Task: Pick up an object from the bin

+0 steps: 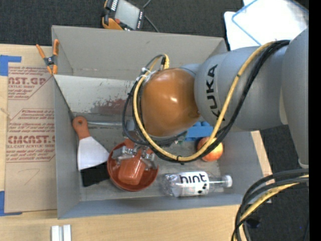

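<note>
One clear bottle [195, 184] lies along the bin's [150, 205] near wall, long axis running left to right. Just behind it, toward the view's left, sits the red bowl [131, 178]; your gripper [132, 157] hangs directly over it, dipping inside. Whether it is open or closed, you cannot tell.

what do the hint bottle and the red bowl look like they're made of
hint bottle: likely clear plastic, glossy, see-through with bright glints. red bowl: probably smooth opaque plastic, soft sheen on its rim; glazed ceramic is possible.
</note>
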Available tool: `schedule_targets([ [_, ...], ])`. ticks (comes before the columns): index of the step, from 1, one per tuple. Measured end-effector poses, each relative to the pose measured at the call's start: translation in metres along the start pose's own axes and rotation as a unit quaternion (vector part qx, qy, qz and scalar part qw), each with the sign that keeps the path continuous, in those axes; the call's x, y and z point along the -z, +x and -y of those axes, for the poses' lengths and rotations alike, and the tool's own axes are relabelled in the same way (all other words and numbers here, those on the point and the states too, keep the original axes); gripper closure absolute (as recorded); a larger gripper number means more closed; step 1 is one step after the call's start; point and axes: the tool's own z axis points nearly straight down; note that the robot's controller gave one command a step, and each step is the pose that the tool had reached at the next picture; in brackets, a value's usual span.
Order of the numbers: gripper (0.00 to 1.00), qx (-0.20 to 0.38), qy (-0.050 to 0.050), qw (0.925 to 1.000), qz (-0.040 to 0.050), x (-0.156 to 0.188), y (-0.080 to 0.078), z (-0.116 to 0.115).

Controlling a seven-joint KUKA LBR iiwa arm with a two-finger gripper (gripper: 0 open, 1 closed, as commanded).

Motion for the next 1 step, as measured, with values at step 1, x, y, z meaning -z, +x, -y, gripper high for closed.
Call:
schedule_targets([
  [1, 1.00, 0.000, -0.002, 1.0000, -0.0003, 0.0375, -0.0013, 0.0000],
])
